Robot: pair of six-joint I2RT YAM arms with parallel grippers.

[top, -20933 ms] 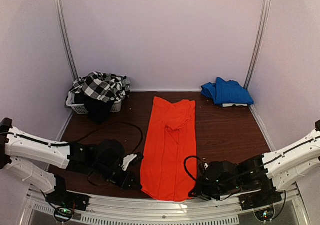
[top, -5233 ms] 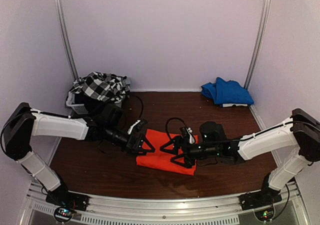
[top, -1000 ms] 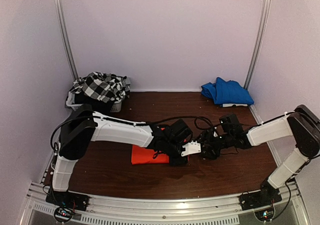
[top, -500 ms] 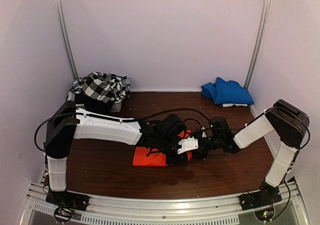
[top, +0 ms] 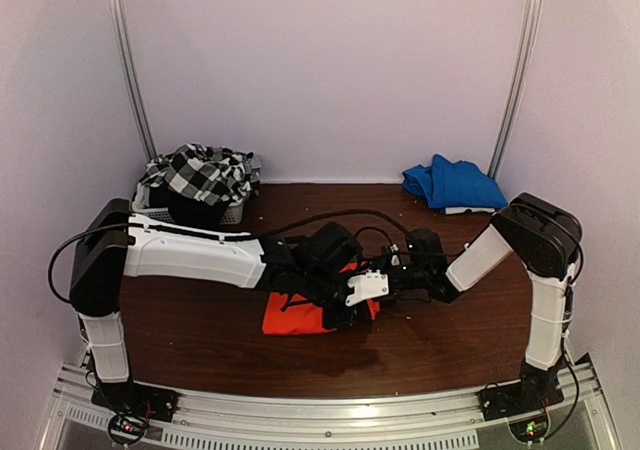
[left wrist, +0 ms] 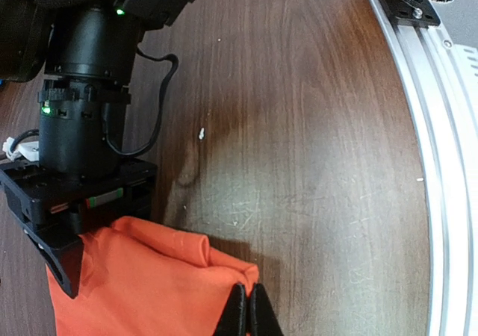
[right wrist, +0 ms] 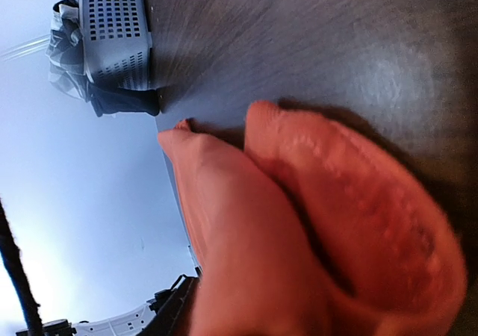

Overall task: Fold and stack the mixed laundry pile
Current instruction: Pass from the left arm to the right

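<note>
Between pale lilac walls [top: 320, 70], the folded orange-red garment [top: 290, 315] lies on the dark wood table [top: 450, 340]. The left gripper [left wrist: 246, 313] pinches its edge, jaws closed; the right gripper [top: 388, 282] touches the cloth, grip unclear.

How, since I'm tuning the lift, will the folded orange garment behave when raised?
Probably floppy: the orange garment puckers where the left gripper pinches it. Its layers may well slide apart, since they bulge loosely in the right wrist view.
</note>
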